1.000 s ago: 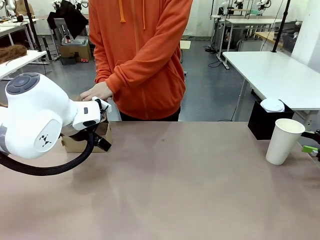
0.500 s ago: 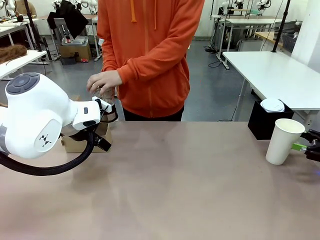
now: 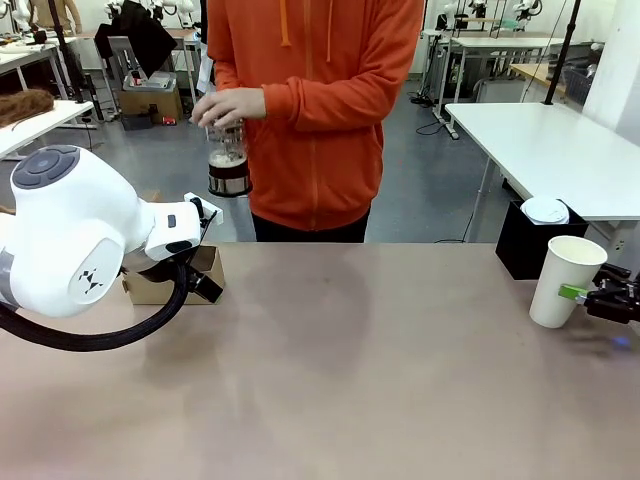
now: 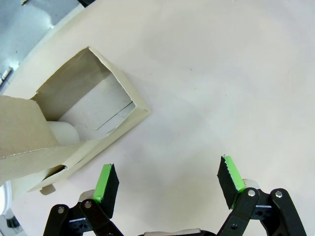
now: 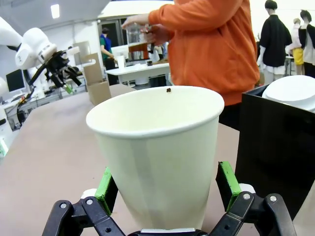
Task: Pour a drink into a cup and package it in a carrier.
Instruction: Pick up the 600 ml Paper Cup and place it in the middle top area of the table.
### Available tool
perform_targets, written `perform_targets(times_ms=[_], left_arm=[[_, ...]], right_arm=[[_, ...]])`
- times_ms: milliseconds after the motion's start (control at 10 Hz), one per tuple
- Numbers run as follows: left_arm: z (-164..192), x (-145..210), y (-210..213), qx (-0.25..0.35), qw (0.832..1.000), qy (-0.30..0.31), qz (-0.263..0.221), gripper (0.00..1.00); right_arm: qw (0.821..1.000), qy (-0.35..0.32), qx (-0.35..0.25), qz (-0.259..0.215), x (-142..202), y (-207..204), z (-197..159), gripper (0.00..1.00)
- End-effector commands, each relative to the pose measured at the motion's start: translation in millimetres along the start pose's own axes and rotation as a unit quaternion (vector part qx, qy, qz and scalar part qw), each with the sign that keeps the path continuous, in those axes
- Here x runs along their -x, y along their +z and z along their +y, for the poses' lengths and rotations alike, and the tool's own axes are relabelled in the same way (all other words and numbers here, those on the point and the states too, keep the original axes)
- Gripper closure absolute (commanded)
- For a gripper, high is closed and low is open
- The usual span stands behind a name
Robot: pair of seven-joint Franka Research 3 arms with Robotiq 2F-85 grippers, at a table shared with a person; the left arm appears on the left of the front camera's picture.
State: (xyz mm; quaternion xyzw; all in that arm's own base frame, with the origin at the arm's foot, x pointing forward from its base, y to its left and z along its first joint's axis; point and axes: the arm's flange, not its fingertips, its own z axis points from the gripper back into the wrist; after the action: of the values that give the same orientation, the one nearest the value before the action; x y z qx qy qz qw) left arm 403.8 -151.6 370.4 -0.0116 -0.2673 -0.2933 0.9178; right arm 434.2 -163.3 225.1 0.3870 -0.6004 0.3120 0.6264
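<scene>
The right gripper (image 5: 167, 183) has its jaws apart on either side of the open-topped white cup (image 3: 567, 280), which stands upright by the worktop's (image 3: 380, 360) right edge, just in front of a black box (image 3: 518, 245) at the far right corner. The left gripper (image 4: 168, 181) hangs with its jaws wide apart and nothing between them, over bare worktop just beside the brown carrier (image 4: 125, 93), which sits near the far left corner. A person's hand (image 3: 230, 104) holds the jug of drink (image 3: 228, 165) in the air beyond the far edge.
</scene>
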Motion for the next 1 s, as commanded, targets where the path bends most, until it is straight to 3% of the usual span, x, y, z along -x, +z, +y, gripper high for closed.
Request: perform_targets(times_ms=[0,700,800,900], left_arm=[[0,0,0,0.000,1.000,0.000,0.000,0.00],[0,0,0,0.000,1.000,0.000,0.000,0.00],[0,0,0,0.000,1.000,0.000,0.000,0.00],[0,0,0,0.000,1.000,0.000,0.000,0.00]], right_arm=[[1.000,-0.024,0.011,0.004,-2,-13,-11,0.00],[0.999,-0.030,-0.005,0.014,-2,-33,-9,0.00],[0.999,-0.030,-0.008,0.010,-1,-32,-9,0.11],[0.998,-0.053,-0.012,0.035,-5,-22,-10,0.11]])
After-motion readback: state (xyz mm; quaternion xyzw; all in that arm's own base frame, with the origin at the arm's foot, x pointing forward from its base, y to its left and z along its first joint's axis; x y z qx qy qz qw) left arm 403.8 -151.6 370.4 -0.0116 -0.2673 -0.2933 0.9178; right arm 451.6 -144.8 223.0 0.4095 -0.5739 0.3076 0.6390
